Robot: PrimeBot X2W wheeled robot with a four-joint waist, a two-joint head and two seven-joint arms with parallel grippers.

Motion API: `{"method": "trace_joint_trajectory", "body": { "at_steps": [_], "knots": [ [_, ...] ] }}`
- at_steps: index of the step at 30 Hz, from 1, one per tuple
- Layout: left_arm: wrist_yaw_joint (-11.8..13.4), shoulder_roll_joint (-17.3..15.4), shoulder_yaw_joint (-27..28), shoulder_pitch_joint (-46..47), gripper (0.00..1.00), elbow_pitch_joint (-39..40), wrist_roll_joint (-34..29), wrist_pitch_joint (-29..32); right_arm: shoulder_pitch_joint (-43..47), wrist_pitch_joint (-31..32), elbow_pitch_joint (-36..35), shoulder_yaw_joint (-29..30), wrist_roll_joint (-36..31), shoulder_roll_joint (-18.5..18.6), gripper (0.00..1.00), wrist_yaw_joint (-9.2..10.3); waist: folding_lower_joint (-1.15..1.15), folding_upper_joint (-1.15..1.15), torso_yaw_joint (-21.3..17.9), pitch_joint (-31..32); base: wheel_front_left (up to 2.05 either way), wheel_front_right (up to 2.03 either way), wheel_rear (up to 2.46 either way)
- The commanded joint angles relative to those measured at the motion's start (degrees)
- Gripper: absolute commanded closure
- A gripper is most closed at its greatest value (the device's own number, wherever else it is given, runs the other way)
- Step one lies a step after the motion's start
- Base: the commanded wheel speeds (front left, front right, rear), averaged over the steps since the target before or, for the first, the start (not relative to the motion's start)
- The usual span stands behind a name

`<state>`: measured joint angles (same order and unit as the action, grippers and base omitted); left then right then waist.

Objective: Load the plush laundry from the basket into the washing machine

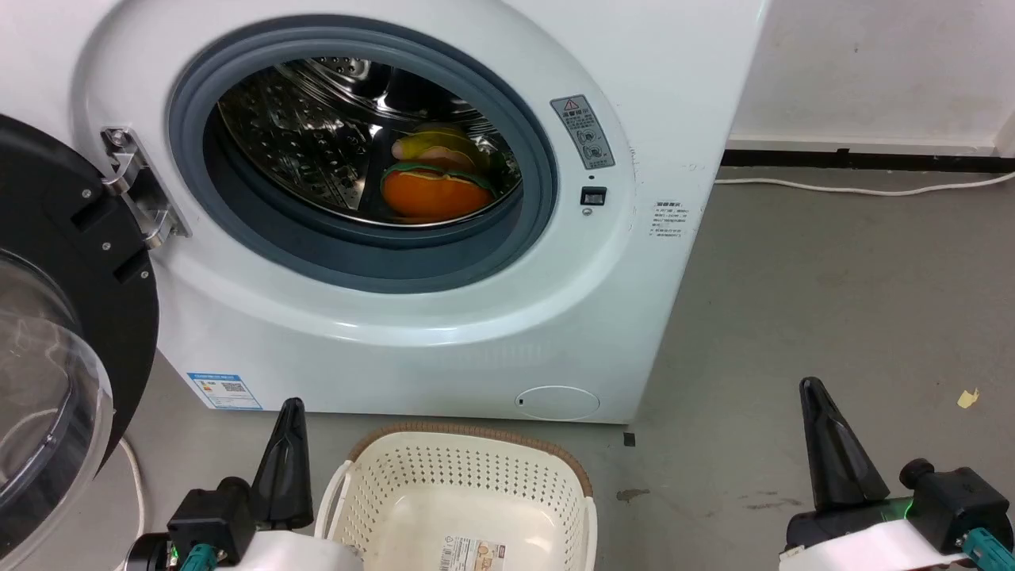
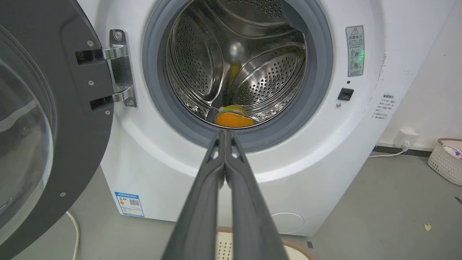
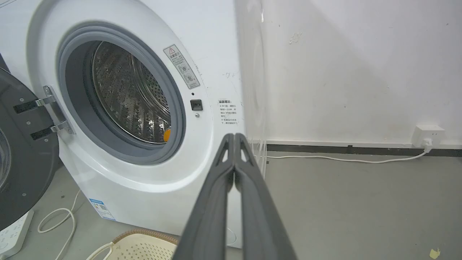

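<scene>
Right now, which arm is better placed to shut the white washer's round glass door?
Probably left: the black-rimmed clear round door stands open on the left, near the shut left pincer; the right pincer sits well to the right of the cream perforated basket.

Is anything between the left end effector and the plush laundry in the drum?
Nothing visible does. The door hangs open at the left; the plush laundry lies in the drum behind the grey seal, ahead of the shut left end effector.

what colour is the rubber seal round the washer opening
The door seal is grey, clearest in the head view.
</scene>
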<state>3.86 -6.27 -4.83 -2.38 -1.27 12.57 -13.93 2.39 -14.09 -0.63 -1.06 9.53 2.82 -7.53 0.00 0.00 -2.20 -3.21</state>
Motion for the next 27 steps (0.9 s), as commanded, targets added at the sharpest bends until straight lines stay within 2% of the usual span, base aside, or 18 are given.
{"method": "trace_joint_trajectory", "body": {
  "at_steps": [1, 27],
  "knots": [
    [-0.26, 0.19, 0.25, 0.15, 1.00, 0.08, -0.71, 0.28, -0.15, 0.35, 0.04, 0.04, -0.46, 0.00, 1.00, 0.00, 0.00, 0.00, 0.02, 0.03, 0.00, 0.00, 0.00],
    [-1.06, 0.90, 1.27, 0.65, 1.00, 0.35, -3.35, 3.31, -0.65, 3.41, 0.17, 0.27, -2.48, 0.02, 1.00, 0.01, 0.00, 0.00, 0.50, 0.74, 0.00, 0.00, 0.00]
  ]
}}
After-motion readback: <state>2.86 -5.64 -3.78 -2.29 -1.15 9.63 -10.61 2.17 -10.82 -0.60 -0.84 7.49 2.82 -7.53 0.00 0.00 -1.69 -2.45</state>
